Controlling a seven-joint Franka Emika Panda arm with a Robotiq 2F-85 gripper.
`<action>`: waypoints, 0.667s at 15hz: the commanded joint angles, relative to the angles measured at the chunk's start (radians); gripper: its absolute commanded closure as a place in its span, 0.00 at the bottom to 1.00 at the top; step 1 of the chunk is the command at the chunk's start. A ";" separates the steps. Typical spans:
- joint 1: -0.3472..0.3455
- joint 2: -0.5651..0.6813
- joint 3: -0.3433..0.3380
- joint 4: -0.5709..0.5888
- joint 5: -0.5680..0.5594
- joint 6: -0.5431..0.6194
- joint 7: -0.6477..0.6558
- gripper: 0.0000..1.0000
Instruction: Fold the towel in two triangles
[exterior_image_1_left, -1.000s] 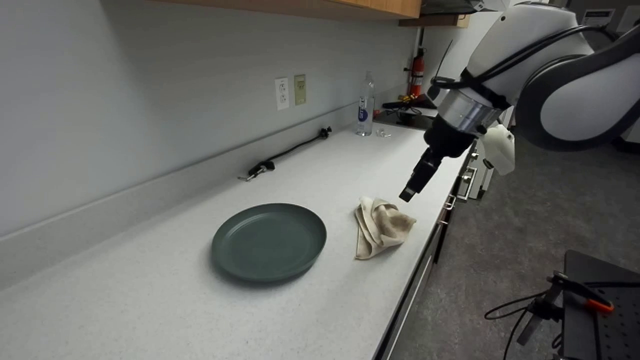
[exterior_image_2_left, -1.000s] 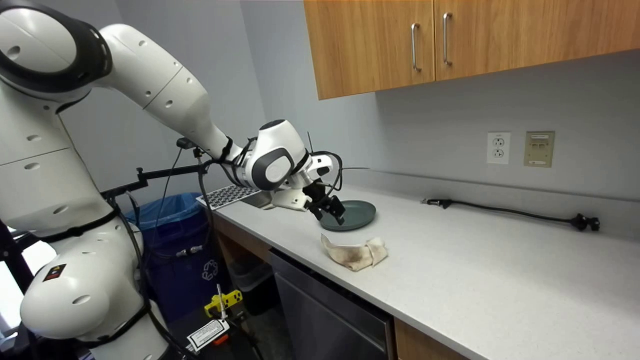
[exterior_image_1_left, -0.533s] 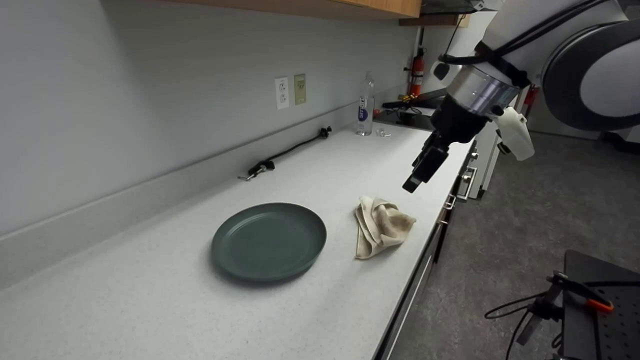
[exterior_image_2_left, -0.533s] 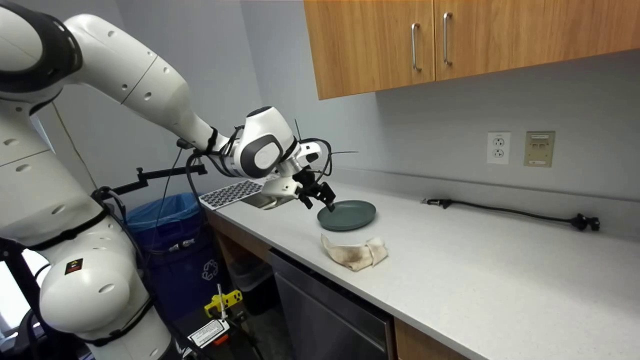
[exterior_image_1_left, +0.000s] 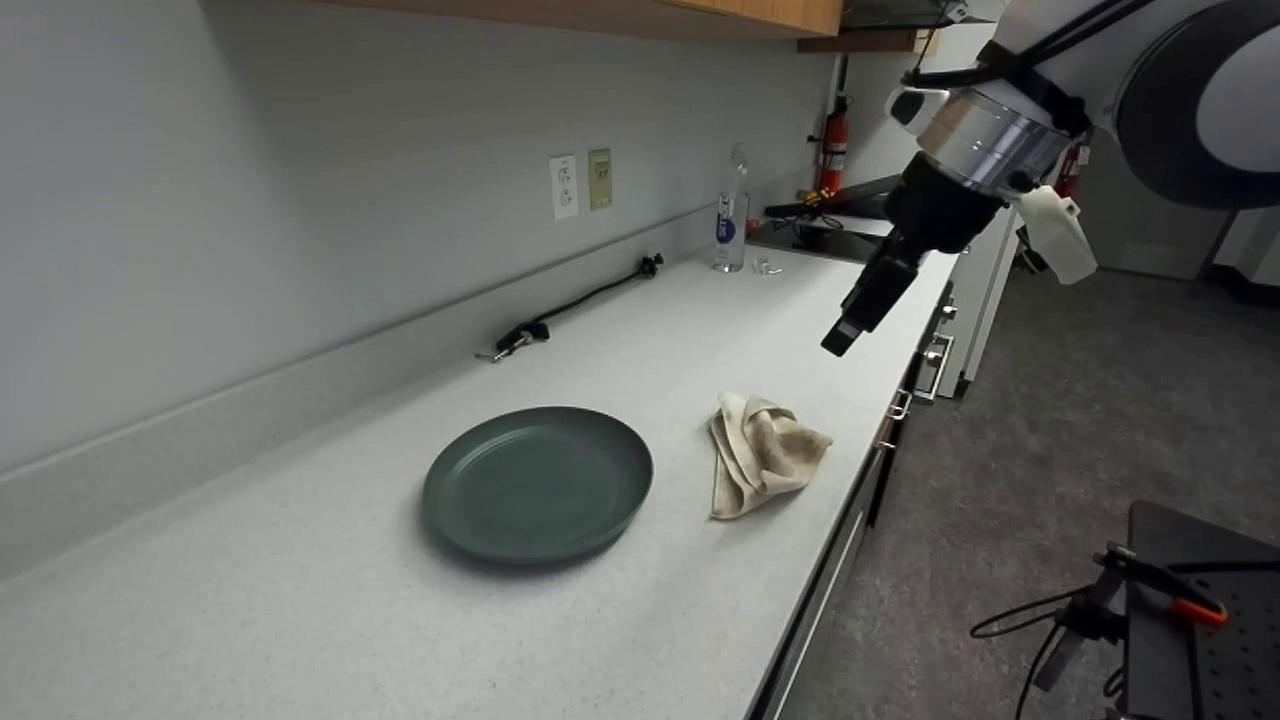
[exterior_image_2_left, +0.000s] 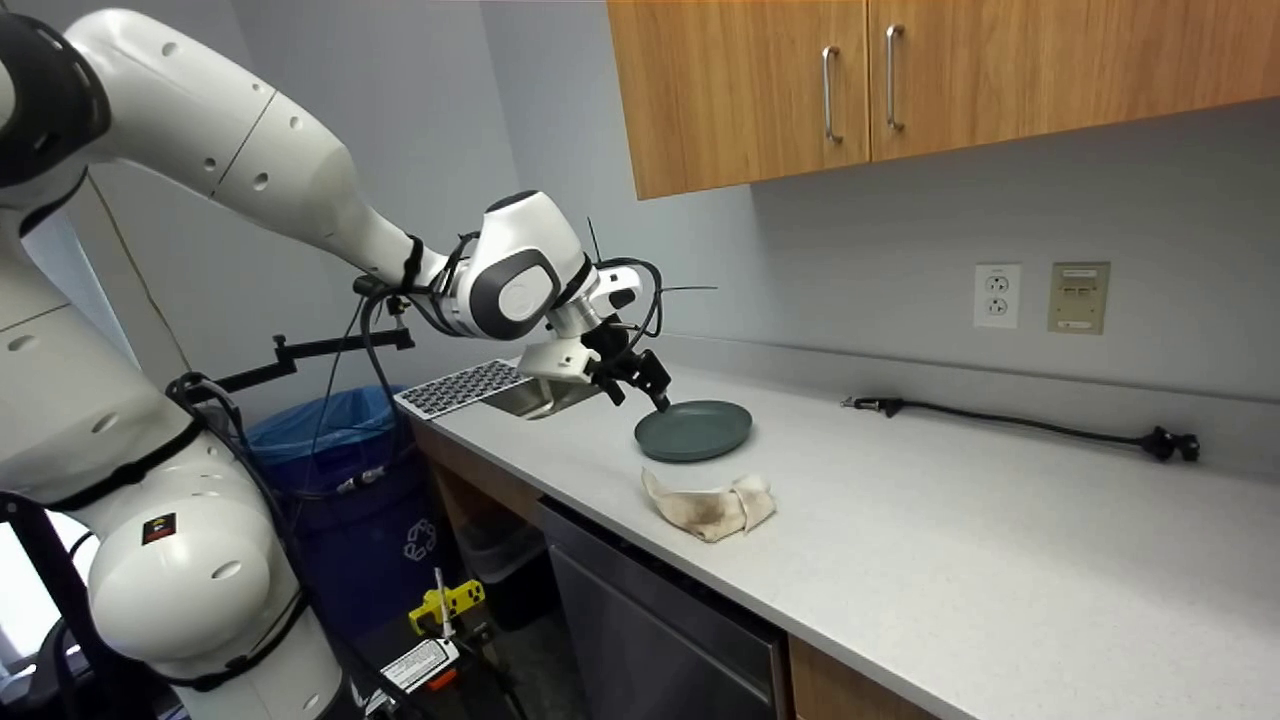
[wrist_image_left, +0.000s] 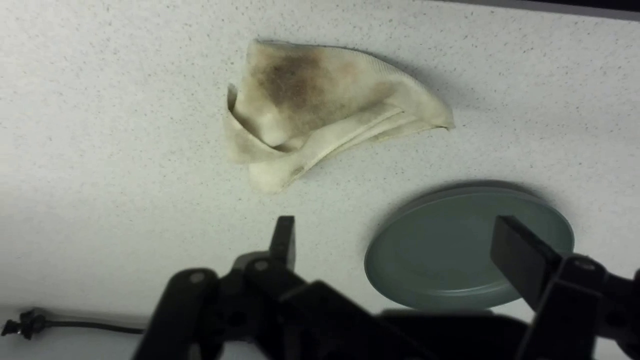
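The towel (wrist_image_left: 320, 95) lies crumpled on the desk (wrist_image_left: 125, 200) near the plate (wrist_image_left: 440, 250), not touching it; the claw (wrist_image_left: 395, 227) hangs clear, fingers (wrist_image_left: 522, 260) spread, holding nothing. Pinching at the overlapping folds (wrist_image_left: 345, 131) would probably catch several layers at once, dragging the whole bundle, perhaps against the plate, instead of lifting one corner.

Towel (wrist_image_left: 325, 95): cream cloth, brown-grey stain on its upper face, darkest toward the broad end. Lies loosely rumpled, uneven layers doubled over along one side. Fine ribbing shows on the curved top edge in wrist view. Right end there tapers to a point; left end has a turned-up flap making a small open pocket. Rests on pale speckled counter (exterior_image_1_left: 300, 610), near its front edge, beside but apart from green plate (exterior_image_1_left: 540, 485).
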 joint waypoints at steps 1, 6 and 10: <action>0.011 -0.005 -0.014 -0.002 -0.007 -0.003 0.005 0.00; 0.014 -0.011 -0.015 -0.012 -0.006 -0.003 0.005 0.00; 0.014 -0.011 -0.015 -0.013 -0.006 -0.003 0.005 0.00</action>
